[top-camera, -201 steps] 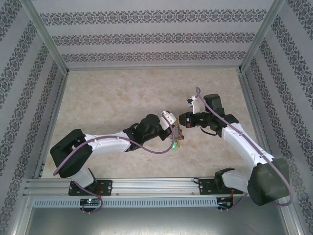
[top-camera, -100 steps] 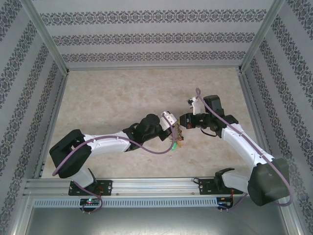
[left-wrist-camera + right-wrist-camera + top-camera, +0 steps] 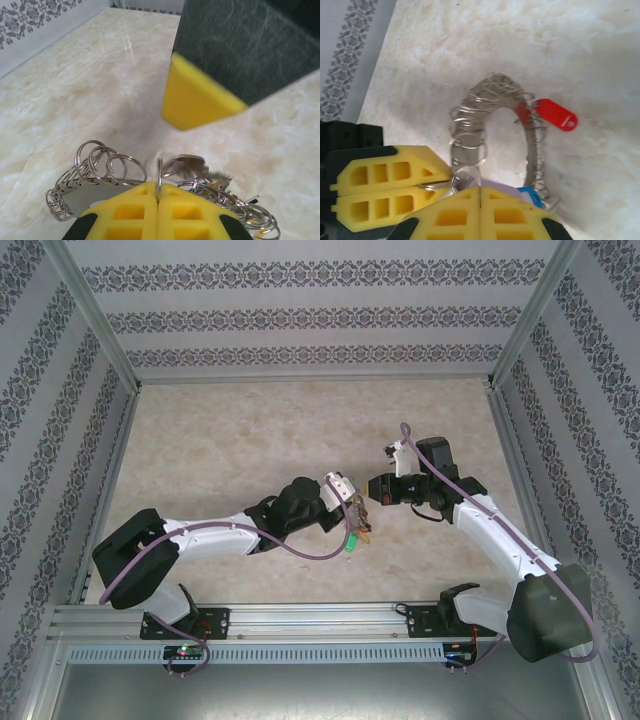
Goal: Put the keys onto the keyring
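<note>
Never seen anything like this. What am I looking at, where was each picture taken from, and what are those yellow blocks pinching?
Two robot arms are bolted to the near edge of a marble-patterned table. The wide picture looks down from above; the other two come from cameras on each wrist, so the yellow blocks at the bottom are that arm's own fingertips. Between the arms is the keyring, a metal ring fringed with wire loops, with a red key at its rim. The left gripper is shut on one loop. The right gripper is shut too, a lilac key at its tips; whether it grips it is unclear.
</note>
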Robot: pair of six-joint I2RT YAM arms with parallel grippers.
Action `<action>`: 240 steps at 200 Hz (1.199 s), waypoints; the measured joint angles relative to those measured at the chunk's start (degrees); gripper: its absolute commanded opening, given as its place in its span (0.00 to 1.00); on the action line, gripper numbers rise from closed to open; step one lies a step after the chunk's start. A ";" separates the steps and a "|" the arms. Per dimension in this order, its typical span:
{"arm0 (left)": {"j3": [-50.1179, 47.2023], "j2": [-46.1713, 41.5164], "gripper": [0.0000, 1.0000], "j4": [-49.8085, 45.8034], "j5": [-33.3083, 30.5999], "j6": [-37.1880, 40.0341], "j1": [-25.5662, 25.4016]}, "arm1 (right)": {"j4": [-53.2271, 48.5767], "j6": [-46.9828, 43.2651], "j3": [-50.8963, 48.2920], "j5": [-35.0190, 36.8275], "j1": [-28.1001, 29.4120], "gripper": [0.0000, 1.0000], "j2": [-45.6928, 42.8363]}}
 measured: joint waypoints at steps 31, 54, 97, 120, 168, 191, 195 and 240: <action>-1.99 -0.57 0.00 1.11 -0.87 0.00 0.31 | -0.39 0.15 0.00 2.16 -0.72 0.00 0.00; -2.01 -0.63 0.00 1.77 -1.29 0.00 0.33 | -0.66 0.20 0.00 3.19 -1.09 0.00 0.00; -2.51 -0.63 0.00 2.54 -1.44 0.00 0.33 | -0.61 0.70 0.00 3.93 -1.44 0.00 0.00; -2.95 -0.63 0.00 3.45 -1.44 0.00 0.33 | -0.31 0.74 -0.26 2.10 -1.46 0.15 -0.44; -2.99 -0.61 0.00 3.72 -1.40 0.00 0.33 | 1.09 -3.26 -3.10 -2.54 -1.42 0.30 -3.91; -2.99 -0.63 0.00 3.72 -1.20 0.00 0.33 | 1.84 -5.81 -4.66 -3.19 -1.40 0.30 -4.57; -2.99 -0.61 0.00 3.72 -1.18 0.00 0.33 | 2.12 -6.14 -4.90 -3.23 -1.29 0.30 -4.72; -2.99 -0.63 0.00 3.56 -0.31 0.63 0.33 | 5.73 -10.60 -7.61 -3.10 3.78 0.34 -6.82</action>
